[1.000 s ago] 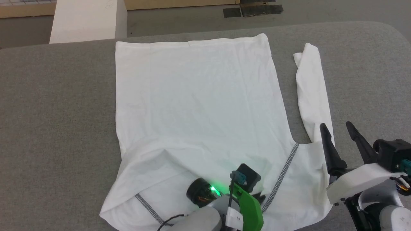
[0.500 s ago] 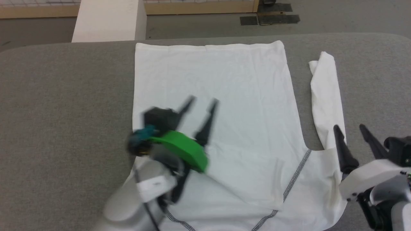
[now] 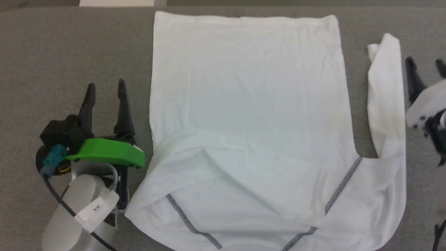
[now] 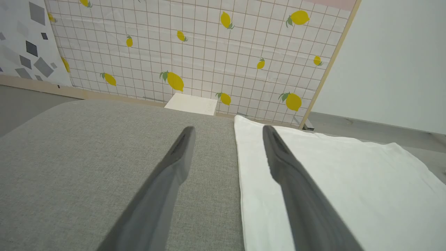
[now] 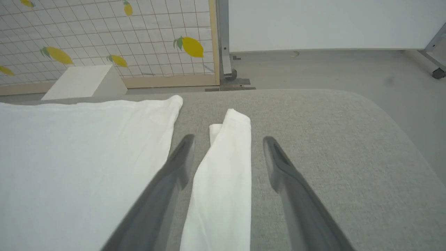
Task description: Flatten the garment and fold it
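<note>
The white long-sleeved garment [image 3: 247, 90] lies spread on the grey table, hem at the far side and collar near the bottom edge. Dark zigzag seams [image 3: 343, 181] run up from the collar. One sleeve is folded across the chest [image 3: 223, 164]; the other sleeve [image 3: 386, 97] lies straight along the right side. My left gripper [image 3: 104, 85] is open over bare table just left of the garment's edge [image 4: 313, 174]. My right gripper [image 3: 425, 64] is open beside the straight sleeve. In the right wrist view that sleeve [image 5: 226, 167] shows between its open fingers [image 5: 186, 146], untouched.
The grey padded table [image 3: 69, 42] has rounded far corners and free cloth surface on both sides of the garment. A white box [image 4: 191, 103] stands on the floor beyond the far edge, before a lemon-print tiled wall [image 4: 209, 52].
The head camera has shifted down and closer. My left gripper has swung from over the garment to the bare table at its left. My right gripper has moved farther along the straight sleeve.
</note>
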`<state>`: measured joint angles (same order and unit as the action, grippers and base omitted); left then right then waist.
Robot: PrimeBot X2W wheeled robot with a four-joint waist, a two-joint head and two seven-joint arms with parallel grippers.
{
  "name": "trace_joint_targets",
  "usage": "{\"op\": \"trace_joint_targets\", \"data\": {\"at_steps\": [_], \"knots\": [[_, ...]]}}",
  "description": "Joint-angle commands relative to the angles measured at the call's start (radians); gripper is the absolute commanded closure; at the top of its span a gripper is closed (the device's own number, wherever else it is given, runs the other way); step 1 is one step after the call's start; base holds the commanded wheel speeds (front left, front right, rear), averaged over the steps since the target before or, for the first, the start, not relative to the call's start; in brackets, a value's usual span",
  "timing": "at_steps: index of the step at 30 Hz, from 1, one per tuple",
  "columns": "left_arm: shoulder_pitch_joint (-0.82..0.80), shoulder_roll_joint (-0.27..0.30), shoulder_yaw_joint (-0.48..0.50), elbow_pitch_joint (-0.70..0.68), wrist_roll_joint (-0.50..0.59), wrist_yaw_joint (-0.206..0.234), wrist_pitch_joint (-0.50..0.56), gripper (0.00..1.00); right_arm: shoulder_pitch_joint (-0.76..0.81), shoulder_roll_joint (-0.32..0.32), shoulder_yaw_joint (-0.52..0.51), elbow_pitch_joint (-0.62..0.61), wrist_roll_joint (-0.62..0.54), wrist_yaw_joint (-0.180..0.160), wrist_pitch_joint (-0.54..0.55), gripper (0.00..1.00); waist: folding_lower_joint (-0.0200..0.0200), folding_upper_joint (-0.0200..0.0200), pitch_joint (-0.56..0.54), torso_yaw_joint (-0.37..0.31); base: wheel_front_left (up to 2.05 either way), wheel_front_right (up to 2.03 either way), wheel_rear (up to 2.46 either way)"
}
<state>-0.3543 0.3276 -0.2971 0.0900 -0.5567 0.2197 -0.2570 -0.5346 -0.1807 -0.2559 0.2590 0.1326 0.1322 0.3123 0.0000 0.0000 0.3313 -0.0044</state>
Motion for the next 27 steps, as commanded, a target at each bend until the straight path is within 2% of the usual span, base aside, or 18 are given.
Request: {"op": "trace_joint_targets", "data": {"at_steps": [1, 6, 14, 16, 17, 18, 19, 20, 21, 23, 26, 27], "knots": [[0.021, -0.012, 0.021, -0.016, 0.023, -0.011, -0.004, 0.0, -0.051, -0.012, -0.015, 0.035, -0.013, -0.002, 0.012, 0.0, 0.0, 0.0, 0.09, 0.051, 0.0, 0.0, 0.0], [0.031, -0.061, 0.094, -0.071, 0.085, -0.046, -0.005, 0.0, -0.235, -0.044, -0.088, 0.176, -0.066, -0.002, 0.064, 0.0, 0.0, 0.0, 0.186, 0.094, 0.0, 0.0, 0.0], [0.01, -0.137, 0.167, -0.089, 0.153, -0.109, -0.005, 0.0, -0.424, -0.077, -0.132, 0.3, -0.18, -0.002, 0.171, 0.0, 0.0, 0.0, 0.294, 0.136, 0.0, 0.0, 0.0], [0.008, -0.156, 0.18, -0.086, 0.168, -0.125, -0.005, 0.0, -0.446, -0.083, -0.139, 0.317, -0.214, -0.002, 0.203, 0.14, 0.0, 0.0, 0.304, 0.141, 0.0, 0.0, 0.0], [0.007, -0.166, 0.188, -0.084, 0.176, -0.133, -0.005, 0.0, -0.456, -0.083, -0.144, 0.322, -0.23, -0.002, 0.217, 0.29, 0.0, 0.0, 0.307, 0.143, 0.0, 0.0, 0.0], [0.007, -0.173, 0.193, -0.082, 0.182, -0.139, -0.005, 0.0, -0.461, -0.085, -0.146, 0.322, -0.244, -0.002, 0.225, 0.38, 0.0, 0.0, 0.308, 0.144, 0.0, 0.0, 0.0], [0.007, -0.182, 0.2, -0.079, 0.189, -0.147, -0.005, 0.0, -0.465, -0.085, -0.148, 0.321, -0.261, -0.002, 0.234, 0.53, 0.0, 0.0, 0.309, 0.144, 0.0, 0.0, 0.0], [0.006, -0.189, 0.206, -0.077, 0.194, -0.152, -0.005, 0.0, -0.467, -0.085, -0.148, 0.319, -0.273, -0.002, 0.24, 0.6, 0.0, 0.0, 0.308, 0.144, 0.0, 0.0, 0.0], [0.007, -0.196, 0.214, -0.075, 0.201, -0.159, -0.005, 0.0, -0.468, -0.084, -0.148, 0.316, -0.285, -0.002, 0.244, 0.77, 0.0, 0.0, 0.307, 0.143, 0.0, 0.0, 0.0], [0.008, -0.207, 0.226, -0.067, 0.211, -0.17, -0.005, 0.0, -0.467, -0.082, -0.147, 0.31, -0.298, -0.002, 0.243, 1.0, 0.0, 0.0, 0.301, 0.14, 0.0, 0.0, 0.0], [0.01, -0.219, 0.239, -0.051, 0.223, -0.187, -0.005, 0.0, -0.457, -0.08, -0.145, 0.3, -0.304, -0.002, 0.229, 1.0, 0.0, 0.0, 0.282, 0.132, 0.0, 0.0, 0.0], [0.017, -0.229, 0.249, -0.032, 0.233, -0.203, -0.005, 0.0, -0.44, -0.075, -0.15, 0.281, -0.295, -0.002, 0.187, 1.0, 0.0, 0.0, 0.253, 0.123, 0.0, 0.0, 0.0]]}}
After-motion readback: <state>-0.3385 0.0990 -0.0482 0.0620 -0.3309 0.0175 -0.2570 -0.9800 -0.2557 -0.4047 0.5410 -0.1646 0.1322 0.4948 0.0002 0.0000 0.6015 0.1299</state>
